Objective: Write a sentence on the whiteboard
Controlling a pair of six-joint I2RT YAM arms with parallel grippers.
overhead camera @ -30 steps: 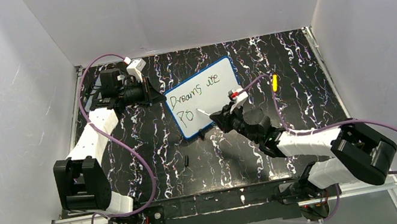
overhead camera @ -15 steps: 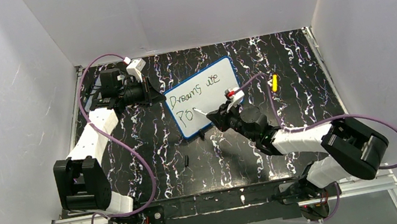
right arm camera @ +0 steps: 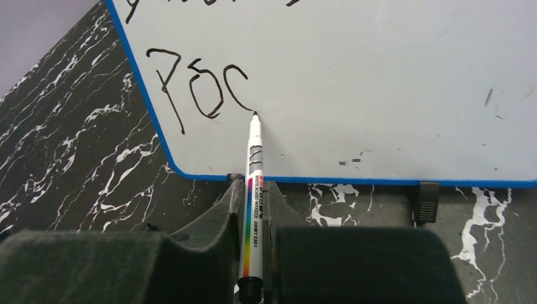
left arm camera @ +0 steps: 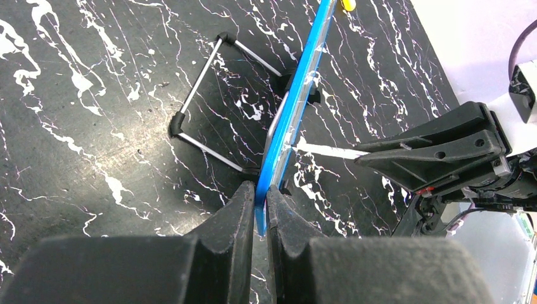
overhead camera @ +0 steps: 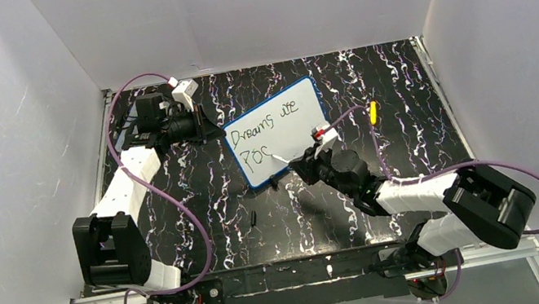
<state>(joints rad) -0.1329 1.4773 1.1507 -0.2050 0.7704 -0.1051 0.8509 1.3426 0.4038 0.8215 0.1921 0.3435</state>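
The whiteboard [overhead camera: 279,130], white with a blue rim, stands tilted on a wire stand at the table's middle. The sentence [overhead camera: 271,121] reads "Dreams are" in its top row, with "Poc" [right arm camera: 199,82] below. My left gripper [overhead camera: 203,123] is shut on the board's left blue rim [left arm camera: 278,158]. My right gripper [overhead camera: 303,164] is shut on a white marker [right arm camera: 253,183], whose black tip touches the board at the end of the last letter. The marker also shows in the left wrist view [left arm camera: 326,151].
A yellow object [overhead camera: 373,111] lies right of the board. A small black cap [overhead camera: 253,219] lies on the dark marbled table in front of the board. The board's wire stand [left arm camera: 209,95] reaches behind it. White walls enclose the table on three sides.
The right gripper has drawn with the marker: the lower row went from "Po" to "Poc". The marker tip moved slightly right. The left gripper has not moved.
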